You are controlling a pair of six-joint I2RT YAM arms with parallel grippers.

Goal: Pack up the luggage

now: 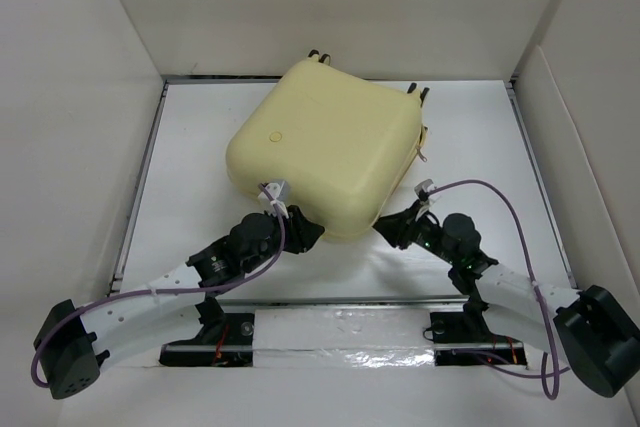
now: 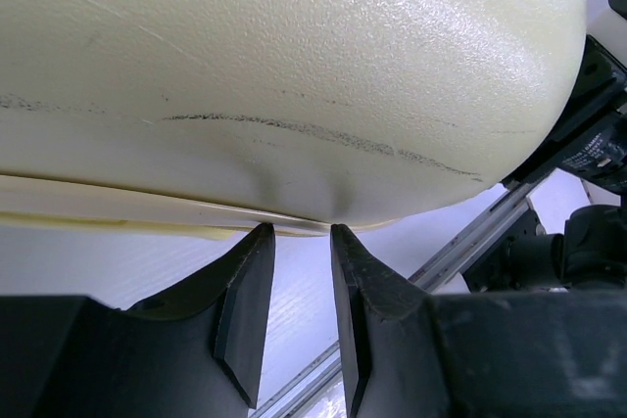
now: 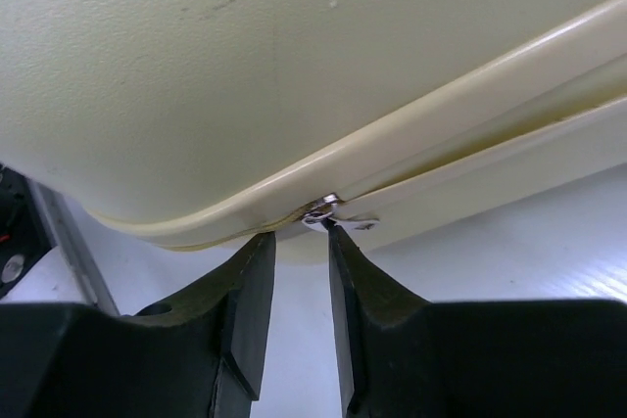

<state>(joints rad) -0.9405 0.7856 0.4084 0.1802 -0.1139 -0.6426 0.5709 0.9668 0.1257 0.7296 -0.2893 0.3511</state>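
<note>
Luggage: the pale yellow luggage lies flat and shut on the white table, set askew in the middle, with its wheels at the far side
Left claw: the left gripper has its tips at the seam of the case's near right corner – fingers a narrow gap apart, nothing seen between them
Right claw: the right gripper sits at the near right edge, tips right by the metal zipper pull – I cannot tell whether it pinches the pull

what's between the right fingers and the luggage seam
A small metal zipper pull, on the luggage seam at the right gripper's tips; right wrist view.
</note>
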